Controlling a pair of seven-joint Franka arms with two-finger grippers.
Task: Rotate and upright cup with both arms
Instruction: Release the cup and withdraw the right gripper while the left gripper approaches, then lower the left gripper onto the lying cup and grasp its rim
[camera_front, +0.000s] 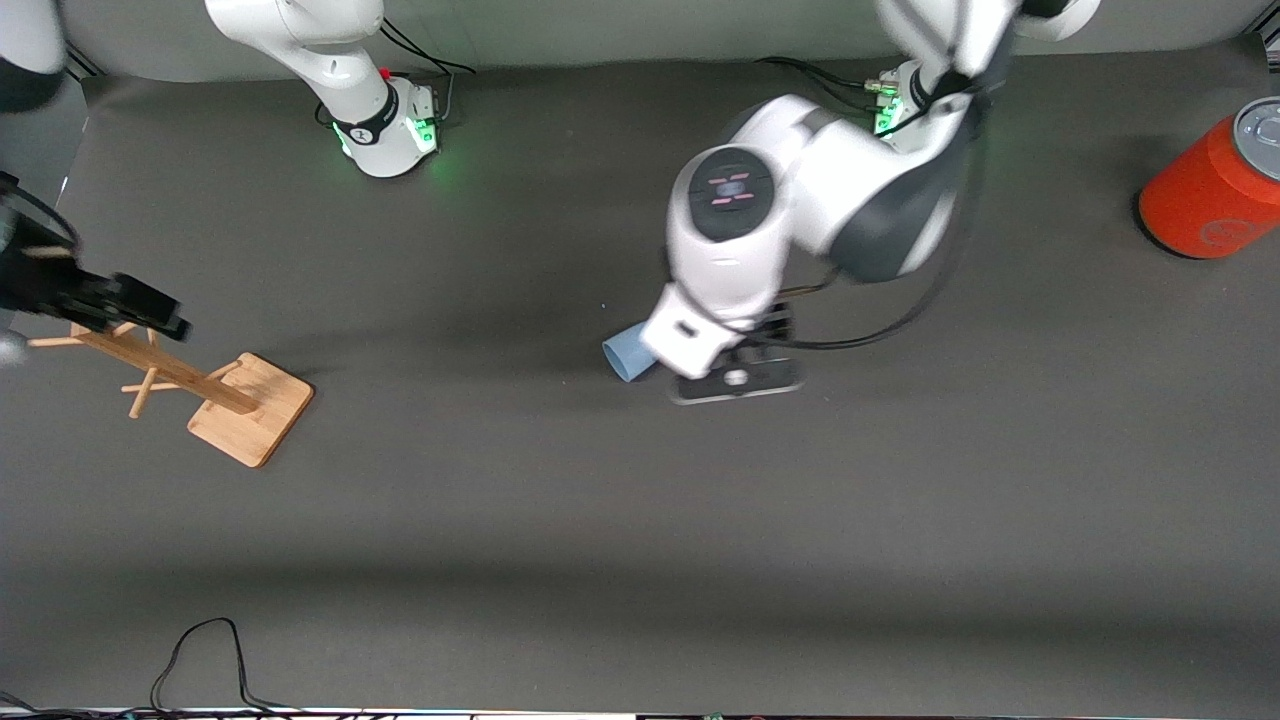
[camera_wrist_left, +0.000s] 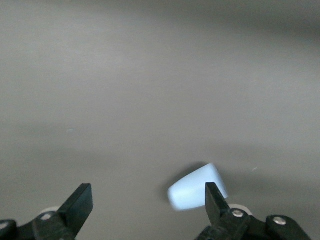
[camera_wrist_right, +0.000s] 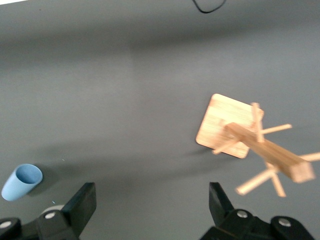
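My left tool (camera_wrist_left: 145, 202) hangs well above the small pale-blue plastic cup (camera_front: 627, 353), its two black fingers (camera_wrist_left: 80, 202) spread wide with nothing between them. In the left wrist view the cup (camera_wrist_left: 196, 188) lies on its side, just beside one finger, but that finger does not touch it. In the front view the left arm's white wrist covers most of the cup, and only its open rim end pokes out toward the right arm's end of the dark grey bench (camera_front: 640, 520).

My right tool (camera_front: 150, 305) waits well apart from the cup, up in the air over the light wooden peg stand with a square base (camera_front: 215, 395). Its fingers (camera_wrist_right: 82, 202) are also wide apart and hold nothing. The right wrist view shows the stand (camera_wrist_right: 250, 142) below it and the cup (camera_wrist_right: 21, 182) off to one side, mouth visible.

Well away from the cup, at the left arm's end of the bench, stands a large orange-red cylindrical can with a grey top (camera_front: 1215, 185).
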